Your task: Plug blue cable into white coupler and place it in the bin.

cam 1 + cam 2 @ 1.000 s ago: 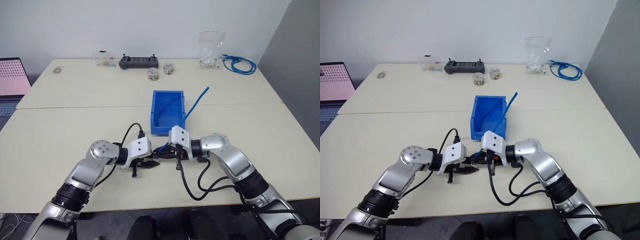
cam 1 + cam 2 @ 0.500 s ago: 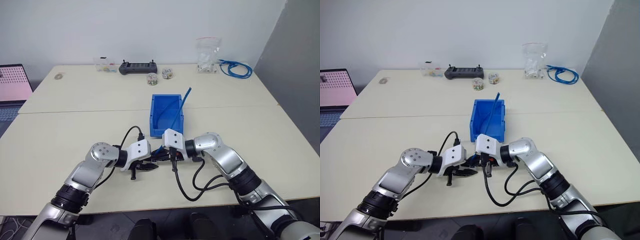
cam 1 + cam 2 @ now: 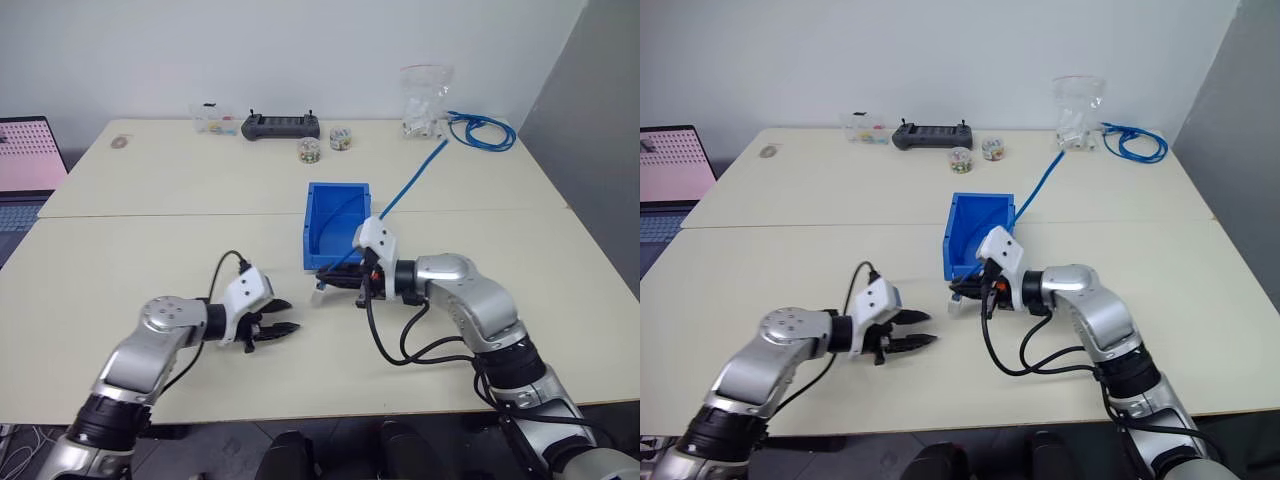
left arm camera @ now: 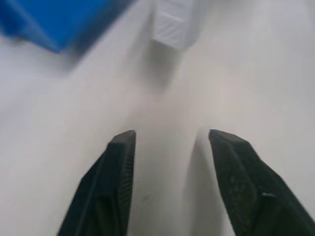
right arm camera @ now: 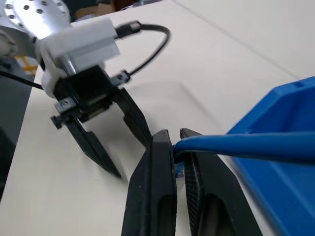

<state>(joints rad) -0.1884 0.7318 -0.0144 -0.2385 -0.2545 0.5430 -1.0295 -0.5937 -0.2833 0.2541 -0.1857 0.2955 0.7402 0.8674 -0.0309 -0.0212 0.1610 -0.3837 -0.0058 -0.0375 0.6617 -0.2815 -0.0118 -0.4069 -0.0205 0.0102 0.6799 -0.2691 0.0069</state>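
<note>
On the cream table point(image 3: 150, 230), left pincer point(image 3: 272, 330) gapes, right pincer point(image 3: 340, 283) apparently clamps the blue cable point(image 3: 410, 183)

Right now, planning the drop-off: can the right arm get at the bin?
Probably yes. The right gripper, shut on the cable, hangs just in front of the bin and its lowered lip, with nothing between them; the open left gripper stands apart.

bin point(image 3: 322, 228) mid-table point(image 3: 150, 240) | coupler point(image 3: 322, 292) before it | controller point(image 3: 280, 125) behind
</note>
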